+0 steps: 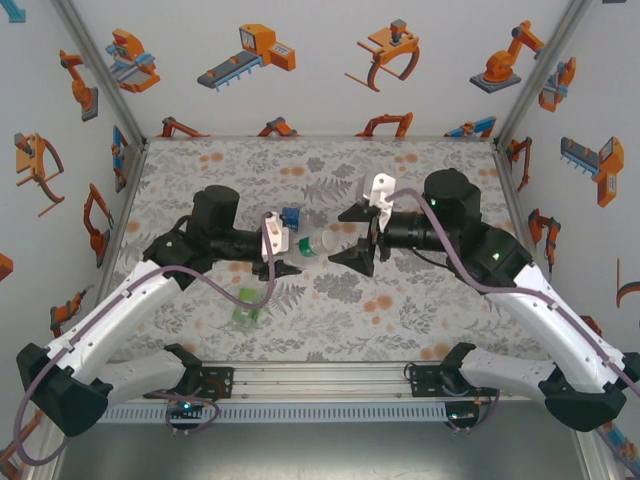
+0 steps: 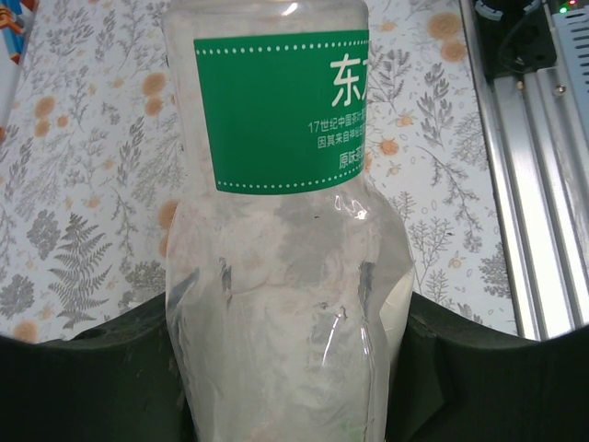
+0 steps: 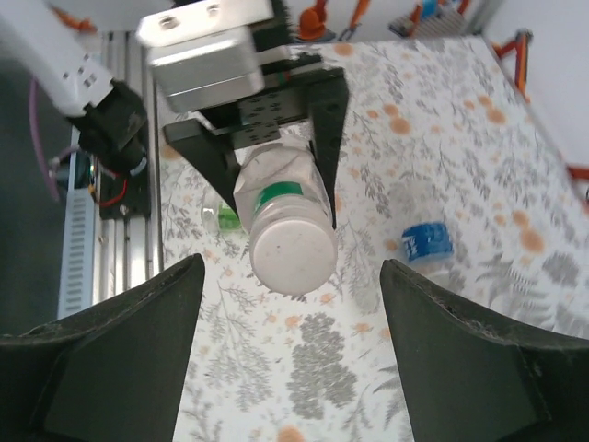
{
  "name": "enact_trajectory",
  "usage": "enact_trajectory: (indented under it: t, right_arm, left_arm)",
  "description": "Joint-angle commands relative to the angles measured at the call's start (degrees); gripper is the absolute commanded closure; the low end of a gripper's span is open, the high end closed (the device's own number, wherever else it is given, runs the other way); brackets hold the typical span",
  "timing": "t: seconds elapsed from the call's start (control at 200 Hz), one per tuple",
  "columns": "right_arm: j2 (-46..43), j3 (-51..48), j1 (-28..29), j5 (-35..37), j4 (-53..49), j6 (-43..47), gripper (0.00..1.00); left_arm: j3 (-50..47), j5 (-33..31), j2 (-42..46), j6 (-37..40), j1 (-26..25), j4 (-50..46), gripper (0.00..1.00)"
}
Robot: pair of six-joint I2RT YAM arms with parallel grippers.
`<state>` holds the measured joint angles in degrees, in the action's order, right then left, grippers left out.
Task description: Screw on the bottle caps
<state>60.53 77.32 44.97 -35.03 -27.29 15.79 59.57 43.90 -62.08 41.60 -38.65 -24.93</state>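
Left wrist view: the left jaws are clamped on the green-labelled bottle [image 2: 285, 230]. Its crumpled clear body is squeezed between them, and the green label band sits just beyond their tips. Past the bottle lies the floral table [image 2: 83, 184], with a metal rail [image 2: 534, 184] off to the right of the jaws.

Right wrist view: the right jaws stand wide apart with nothing between them. Straight ahead of the gap, clear of both sides, the held bottle points its pale round end at the camera. Whether that end is a cap or the base cannot be told. Behind it, the left jaws pinch the bottle from either side. Ahead of the right-hand side of the gap, the blue-labelled bottle [image 3: 428, 244] lies on its side on the table, apart from everything else.

Top external view: the two sets of jaws face each other tip to tip, with the held bottle bridging most of the space between them. The blue-labelled bottle lies just on the far side of the left jaws. A third bottle [image 1: 245, 310], showing green, lies on the table on their near side, well apart.
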Motion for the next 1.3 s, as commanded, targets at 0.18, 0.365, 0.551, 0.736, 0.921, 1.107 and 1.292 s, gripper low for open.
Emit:
enact_trajectory:
  t: [0.18, 0.365, 0.551, 0.736, 0.921, 1.107, 1.292]
  right_arm:
    - [3.0, 3.8, -0.3, -11.0, -4.0, 14.3, 0.42]
    - [4.2, 3.9, -0.2, -11.5, -3.2, 14.2, 0.45]
    - [4.5, 3.1, -0.2, -10.8, -1.4, 12.6, 0.55]
    - [3.7, 0.9, -0.1, -6.3, 1.6, 5.9, 0.70]
    - [1.8, -5.3, -0.1, 2.6, 11.8, -14.7, 0.93]
    - [0.4, -10.9, -0.2, 17.1, 20.6, -43.4, 1.00]
    - [1.2, -12.1, -0.2, 29.5, 15.5, -70.2, 1.00]
  left_arm:
    - [2.6, 4.2, 2.3, 1.5, -0.3, -4.5, 1.00]
    - [2.9, 4.5, 2.4, 1.6, -0.2, -5.1, 1.00]
    - [3.0, 4.5, 2.4, 1.7, -0.3, -5.1, 1.00]
    - [3.2, 3.0, 1.9, 1.5, -0.3, -4.1, 1.00]
    - [1.8, -0.1, 1.1, 0.6, -0.3, 0.4, 1.00]
    - [1.0, -1.9, -0.6, 0.1, -0.3, 5.0, 1.00]
    - [0.2, -2.3, -2.5, -0.3, -0.3, 9.0, 1.00]
